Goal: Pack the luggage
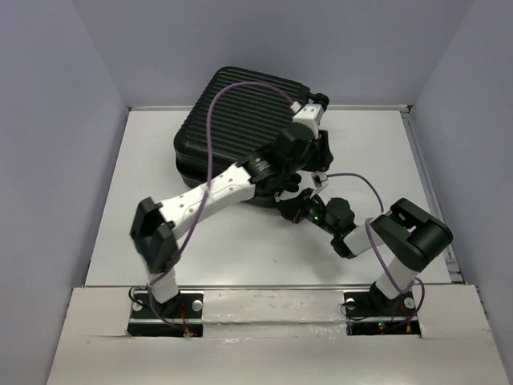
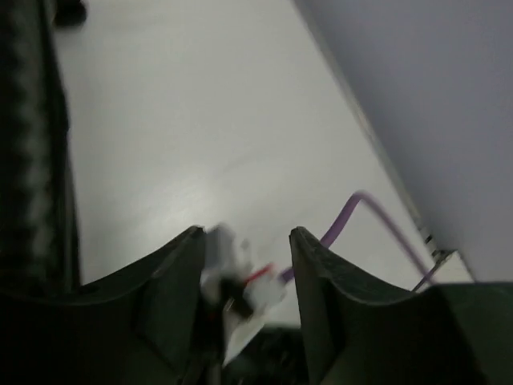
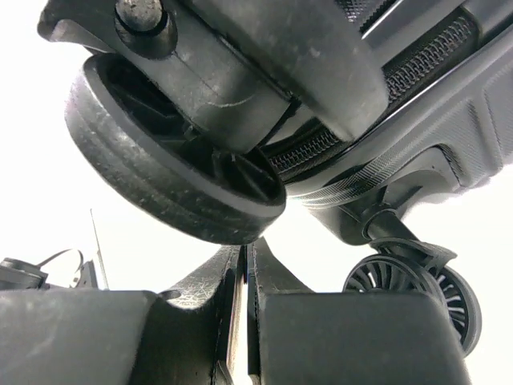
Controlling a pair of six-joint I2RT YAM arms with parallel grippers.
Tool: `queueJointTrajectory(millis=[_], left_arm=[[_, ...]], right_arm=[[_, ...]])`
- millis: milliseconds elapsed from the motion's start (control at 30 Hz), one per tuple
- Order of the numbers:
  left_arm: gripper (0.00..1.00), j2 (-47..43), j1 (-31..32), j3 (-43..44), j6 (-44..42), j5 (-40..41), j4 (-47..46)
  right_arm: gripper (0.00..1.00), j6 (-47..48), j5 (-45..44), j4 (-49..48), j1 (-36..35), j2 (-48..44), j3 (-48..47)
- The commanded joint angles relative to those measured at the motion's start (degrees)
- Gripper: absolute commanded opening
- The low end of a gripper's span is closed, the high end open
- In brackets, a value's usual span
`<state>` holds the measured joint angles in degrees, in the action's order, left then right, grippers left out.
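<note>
- Top external view: black ribbed luggage [image 1: 232, 112] lying flat at the far middle of the white table [image 1: 120, 216], shell halves together, near the back wall.
- Left arm reaching diagonally over the lid towards the right side of the case, with the left gripper [image 1: 319, 164] just beside that side, by the near-right corner.
- Right arm bent low over the table, with the right gripper [image 1: 298, 204] at the same near-right corner, just below the left wrist.
- Left wrist view: left fingers [image 2: 172, 273] parted to a moderate width, nothing between them. Dark ribbed shell along the left edge, bare table beyond, blurred purple cable [image 2: 377, 220] to the right.
- Right wrist view: right fingers [image 3: 200, 289] pressed together, only a thin slit left between them. Not discernible whether anything thin is pinched there.
- Directly above the closed tips, a black caster wheel [image 3: 160, 168], very near them; contact not resolvable.
- To the right, a second caster wheel [image 3: 417, 289]. Zipper teeth [image 3: 417, 72] visible between the shell halves.
</note>
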<state>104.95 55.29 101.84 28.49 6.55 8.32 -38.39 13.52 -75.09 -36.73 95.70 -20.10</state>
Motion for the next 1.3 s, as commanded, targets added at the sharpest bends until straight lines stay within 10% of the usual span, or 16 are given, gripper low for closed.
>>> queueJointTrajectory(millis=[0, 233, 833, 1267], left_arm=[[0.7, -22.0, -0.09, -23.14, 0.24, 7.84, -1.28], [0.78, -33.32, -0.27, -42.95, 8.42, 10.42, -4.53], [0.86, -20.58, -0.71, -39.36, 12.73, 11.91, -19.56], [0.69, -14.25, -0.79, -34.87, 11.85, 14.72, -22.82]], right_arm=[[0.07, 1.92, 0.45, -7.71, 0.43, -1.84, 0.32], [0.07, 1.13, 1.95, -8.85, 0.43, 0.1, 0.15], [0.07, 1.39, 3.0, -11.39, 0.43, 0.19, 3.22], [0.07, 1.56, 3.01, -13.68, 0.43, 2.38, 3.22]])
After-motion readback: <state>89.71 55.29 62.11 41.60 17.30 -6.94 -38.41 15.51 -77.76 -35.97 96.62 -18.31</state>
